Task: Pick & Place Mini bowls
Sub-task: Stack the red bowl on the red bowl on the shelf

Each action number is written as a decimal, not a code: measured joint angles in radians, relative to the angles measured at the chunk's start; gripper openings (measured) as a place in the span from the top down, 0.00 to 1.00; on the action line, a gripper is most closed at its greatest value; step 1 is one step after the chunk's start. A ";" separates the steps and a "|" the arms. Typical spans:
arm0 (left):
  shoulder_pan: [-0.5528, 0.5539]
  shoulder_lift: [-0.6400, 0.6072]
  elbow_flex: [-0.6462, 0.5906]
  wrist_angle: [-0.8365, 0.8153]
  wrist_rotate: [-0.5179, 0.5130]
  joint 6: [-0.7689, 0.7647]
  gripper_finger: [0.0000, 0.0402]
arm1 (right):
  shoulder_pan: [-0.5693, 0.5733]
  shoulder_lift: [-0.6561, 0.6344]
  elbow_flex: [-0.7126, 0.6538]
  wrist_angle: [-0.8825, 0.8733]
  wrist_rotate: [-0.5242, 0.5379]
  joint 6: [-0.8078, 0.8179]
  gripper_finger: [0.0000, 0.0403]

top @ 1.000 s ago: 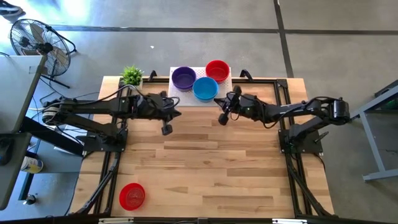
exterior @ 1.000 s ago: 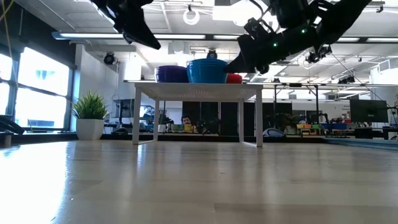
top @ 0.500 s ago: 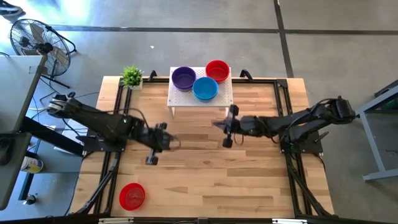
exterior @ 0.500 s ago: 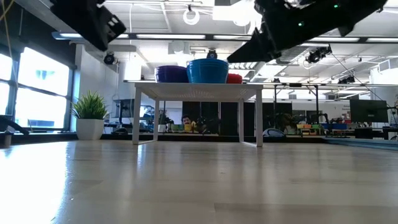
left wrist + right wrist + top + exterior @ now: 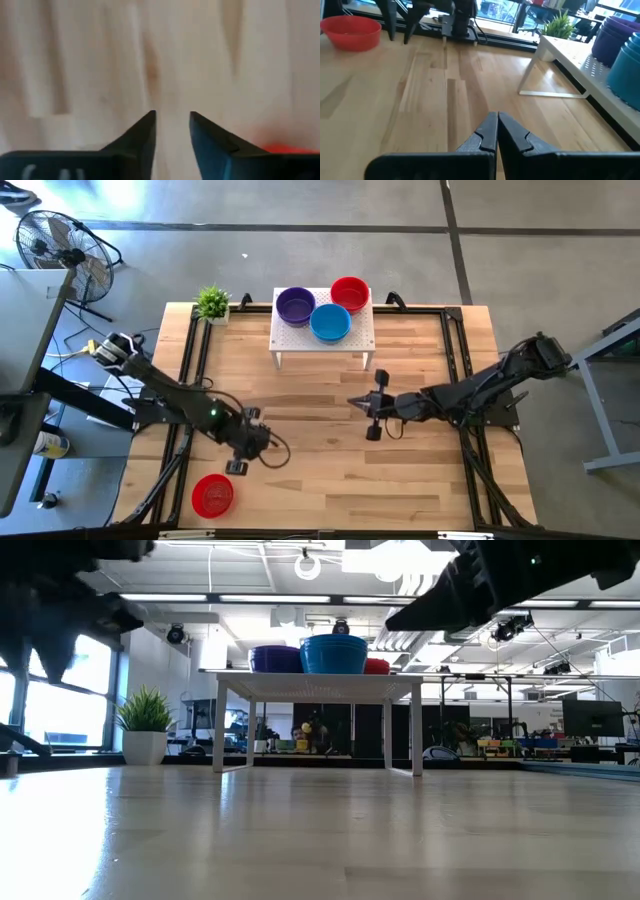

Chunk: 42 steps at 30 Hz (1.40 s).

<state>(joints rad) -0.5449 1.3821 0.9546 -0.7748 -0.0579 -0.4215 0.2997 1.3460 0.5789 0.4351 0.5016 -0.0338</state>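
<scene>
Three mini bowls stand on the white perforated stand at the table's far side: purple, blue and red. A fourth mini bowl, red, rests on its base on the table at the near left. My left gripper hangs some way above the wood beside that bowl, toward the far right of it. It is open by a narrow gap and has nothing between its fingers. My right gripper is shut and empty over the table's middle, pointing toward the left edge.
A small potted plant stands at the far left corner, beside the stand. Black rails run along the table's left and right sides. Bare wood lies between the two grippers and along the near edge. A fan stands on the floor beyond the table.
My left gripper has swung from beside the stand toward the table's near-left and come down close to the red bowl there. My right gripper has drawn back from the stand toward the near edge, to the table's middle. The bowls have stayed in place.
</scene>
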 joint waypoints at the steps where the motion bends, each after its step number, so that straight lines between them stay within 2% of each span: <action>1: -0.015 0.009 0.000 0.001 0.019 -0.013 0.69 | 0.008 0.000 0.000 0.000 0.006 0.000 1.00; 6: -0.103 0.054 0.000 -0.001 0.101 -0.088 0.60 | 0.032 0.000 0.000 0.000 0.013 0.000 1.00; 15: -0.248 0.075 0.000 -0.013 0.062 -0.245 0.59 | 0.036 0.000 0.000 0.000 0.013 0.000 1.00; 23: -0.330 0.075 0.000 -0.032 0.034 -0.367 0.59 | 0.036 0.000 0.000 0.000 0.012 0.000 1.00; 32: -0.367 0.078 0.000 -0.042 -0.036 -0.397 0.59 | 0.036 0.000 0.000 -0.001 0.012 0.000 1.00; 42: -0.366 0.187 -0.001 -0.035 0.061 -0.402 0.59 | 0.036 0.000 0.000 -0.003 0.011 0.000 1.00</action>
<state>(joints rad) -0.9108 1.5689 0.9535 -0.8101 0.0028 -0.8231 0.3359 1.3460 0.5785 0.4316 0.5126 -0.0338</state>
